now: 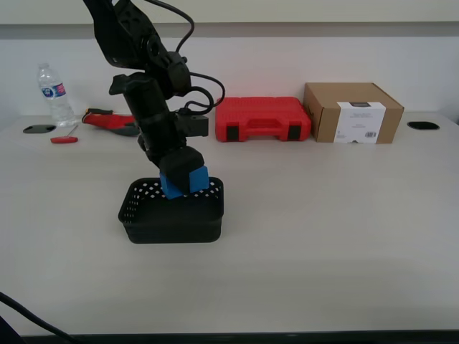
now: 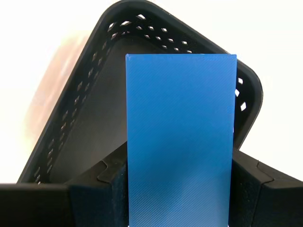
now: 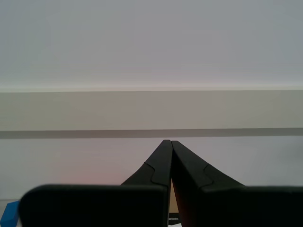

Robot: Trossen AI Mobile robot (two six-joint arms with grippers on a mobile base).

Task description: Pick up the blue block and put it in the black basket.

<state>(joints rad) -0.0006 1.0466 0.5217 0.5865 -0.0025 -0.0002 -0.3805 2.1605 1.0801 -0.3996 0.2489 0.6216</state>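
A: Where's the block right now?

B: Clamped in my first pincer, one finger pressed on each long side. It hangs over the basket, a little right of centre in the exterior view, its lower end about level with the rim. I can't tell whether it touches the floor yet.

A: So the step in hand is the drop?

B: I'd judge so. In the first wrist view the block's far end sits over the basket floor, with the far rim just past it. To do it well, lower a little more so the block falls only a short way, then part the fingers evenly so it doesn't tip against the lattice wall.

A: Any edges to mind?

B: The back wall is the closest one. A nudge toward the basket's middle would give more margin on every side.

A: And the other arm?

B: My second pincer is clenched on nothing, tips together, pointing at a blank wall. It's out of the way.

A: Room to pull out?

B: Straight up looks free. The tabletop around the basket is bare; the red case, the box and the bottle stand well apart along the far edge.
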